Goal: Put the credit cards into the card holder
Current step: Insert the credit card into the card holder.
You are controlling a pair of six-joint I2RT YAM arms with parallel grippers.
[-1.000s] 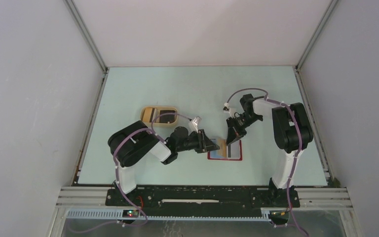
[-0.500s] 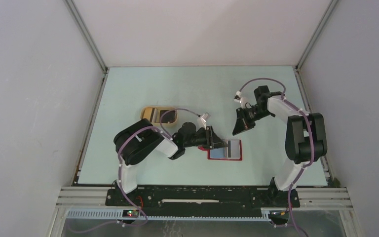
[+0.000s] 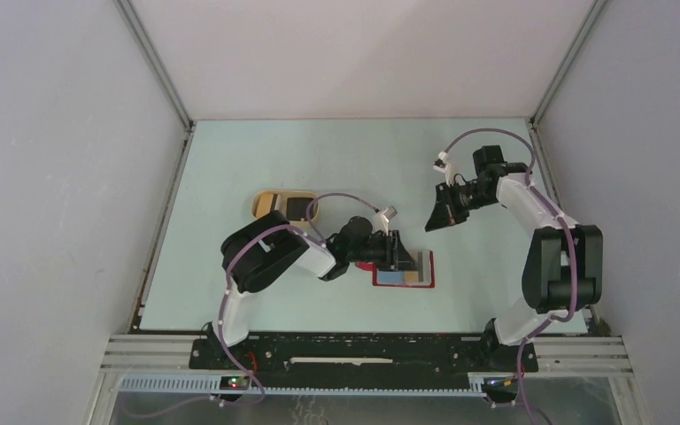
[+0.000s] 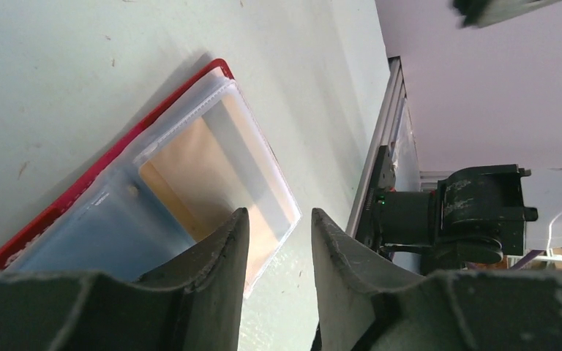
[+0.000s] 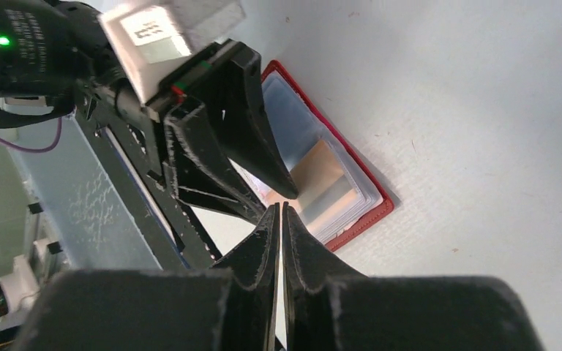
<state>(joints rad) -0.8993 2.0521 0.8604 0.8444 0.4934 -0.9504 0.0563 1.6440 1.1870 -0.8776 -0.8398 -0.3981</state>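
Though earlier nearer, right pincer (image 3: 431,226) farther.

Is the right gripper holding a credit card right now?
No, the right gripper is shut, its fingers pressed together with nothing between them.

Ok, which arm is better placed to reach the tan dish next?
Left. The left tool is open at the card holder, on the same side as the tan dish; the right tool is shut and lies farther off, beyond the card holder.

Card holder (image 3: 413,277) lies right of dish (image 3: 257,204) (nearer).
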